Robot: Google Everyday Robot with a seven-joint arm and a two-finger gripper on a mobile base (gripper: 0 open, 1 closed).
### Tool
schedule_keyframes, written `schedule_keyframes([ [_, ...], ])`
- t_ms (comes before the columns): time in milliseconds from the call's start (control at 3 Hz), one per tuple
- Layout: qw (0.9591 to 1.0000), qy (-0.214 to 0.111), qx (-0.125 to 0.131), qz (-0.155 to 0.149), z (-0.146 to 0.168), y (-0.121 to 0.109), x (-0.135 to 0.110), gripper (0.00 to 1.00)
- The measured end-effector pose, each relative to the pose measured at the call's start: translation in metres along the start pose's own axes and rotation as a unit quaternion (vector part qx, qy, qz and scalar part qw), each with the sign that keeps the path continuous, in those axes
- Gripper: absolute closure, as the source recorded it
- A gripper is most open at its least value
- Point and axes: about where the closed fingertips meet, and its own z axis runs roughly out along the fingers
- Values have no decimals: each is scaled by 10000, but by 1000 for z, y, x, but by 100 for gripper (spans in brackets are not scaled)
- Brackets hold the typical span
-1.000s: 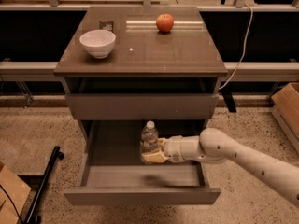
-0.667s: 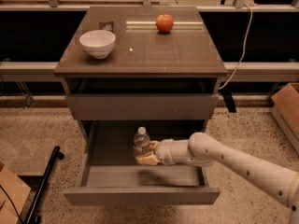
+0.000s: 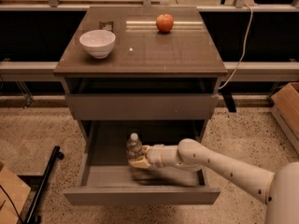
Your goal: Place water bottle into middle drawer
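Seen with the middle drawer (image 3: 140, 196) pulled out toward the near side, below the closed upper drawer front (image 3: 140, 107). Reaching in from the right across the drawer's right wall, the arm (image 3: 219, 164) with the gripper (image 3: 140, 160) low inside, left of centre. Fingers clenched on the lower body of the water bottle (image 3: 134, 146). Kept upright, presumably to stand on its base once let go. Cannot tell whether the base touches the drawer floor or hangs just above it. Held away from the drawer walls, leaving room to part the fingers and back out rightward. Judged as the setting-down step, release not yet made. On the bench (image 3: 154, 55), white bowl (image 3: 97, 43) far left and apple (image 3: 164, 23) far centre, no part of this step.
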Motion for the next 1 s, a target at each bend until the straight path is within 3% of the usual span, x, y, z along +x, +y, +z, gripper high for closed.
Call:
schedule_keyframes([
  [1000, 9995, -135, -64, 282, 44, -2, 30, 34],
])
